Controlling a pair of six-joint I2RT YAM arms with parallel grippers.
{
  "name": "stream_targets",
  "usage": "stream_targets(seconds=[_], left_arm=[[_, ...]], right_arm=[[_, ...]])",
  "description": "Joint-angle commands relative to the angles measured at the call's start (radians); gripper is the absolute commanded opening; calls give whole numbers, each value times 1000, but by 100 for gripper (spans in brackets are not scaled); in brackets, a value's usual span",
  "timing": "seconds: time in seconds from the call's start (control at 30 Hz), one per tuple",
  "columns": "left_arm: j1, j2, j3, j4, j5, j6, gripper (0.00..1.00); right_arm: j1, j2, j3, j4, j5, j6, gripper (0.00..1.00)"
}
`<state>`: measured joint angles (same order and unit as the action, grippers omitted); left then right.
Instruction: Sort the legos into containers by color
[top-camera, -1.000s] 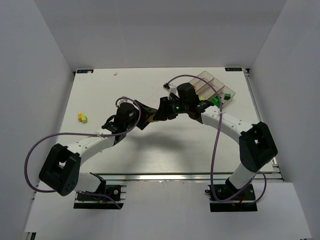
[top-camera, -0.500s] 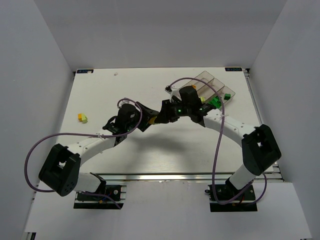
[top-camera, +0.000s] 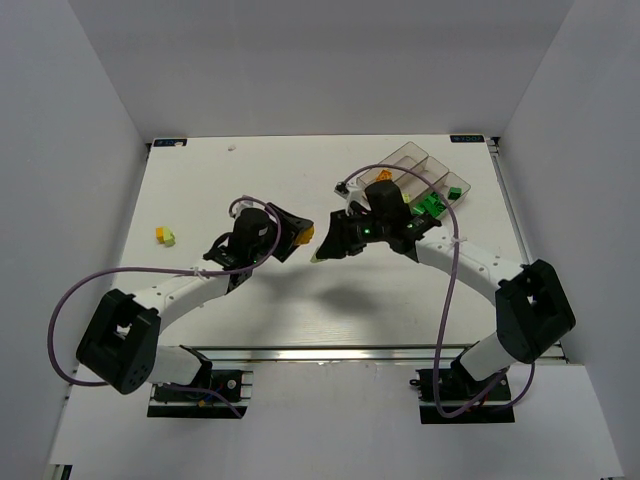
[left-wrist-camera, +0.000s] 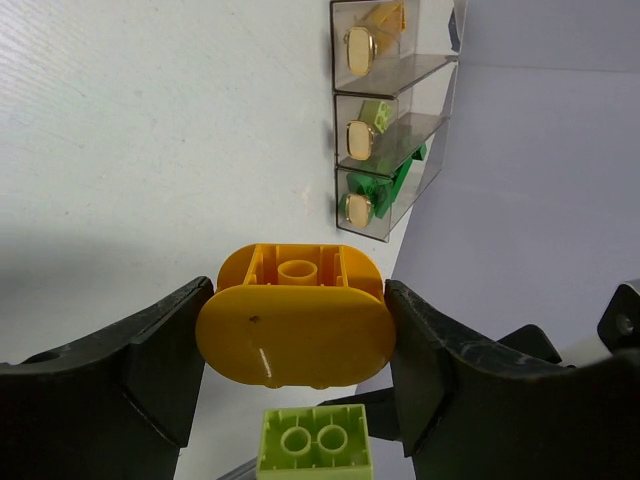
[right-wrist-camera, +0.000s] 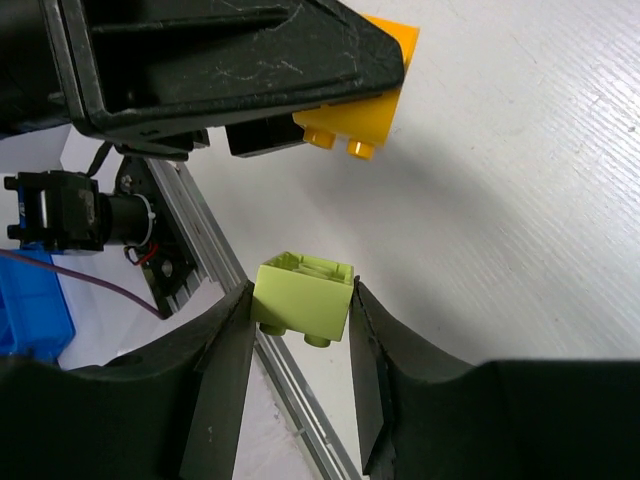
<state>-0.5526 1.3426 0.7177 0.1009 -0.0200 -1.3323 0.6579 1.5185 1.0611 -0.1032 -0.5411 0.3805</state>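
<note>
My left gripper (left-wrist-camera: 298, 300) is shut on an orange-yellow lego (left-wrist-camera: 295, 325), held above the table's middle (top-camera: 303, 236). My right gripper (right-wrist-camera: 300, 300) is shut on a pale lime lego (right-wrist-camera: 302, 298), which hangs just beside and below the orange one (left-wrist-camera: 315, 445), apart from it. In the overhead view the two grippers face each other, left (top-camera: 292, 230) and right (top-camera: 325, 250). The containers (top-camera: 425, 180) stand at the far right. Their three bins (left-wrist-camera: 395, 110) hold orange, lime and dark green legos, one colour each.
Two loose legos, one orange and one lime (top-camera: 165, 235), lie together at the table's left side. The table's metal front rail (right-wrist-camera: 240, 300) runs along its near edge. White walls enclose the table on three sides.
The two grippers were pressed together a second ago. The right gripper has since drawn back toward the near edge with the lime lego, leaving the orange one in the left gripper.
</note>
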Motion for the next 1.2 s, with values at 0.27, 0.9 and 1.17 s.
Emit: stream_targets(seconds=[0.27, 0.9, 1.17], left_arm=[[3, -82, -26, -32, -41, 41, 15], [3, -126, -64, -15, -35, 67, 16], [3, -125, -61, -21, -34, 74, 16]], right_arm=[[-245, -50, 45, -122, 27, -348, 0], [-577, 315, 484, -196, 90, -603, 0], [-581, 422, 563, -205, 132, -618, 0]])
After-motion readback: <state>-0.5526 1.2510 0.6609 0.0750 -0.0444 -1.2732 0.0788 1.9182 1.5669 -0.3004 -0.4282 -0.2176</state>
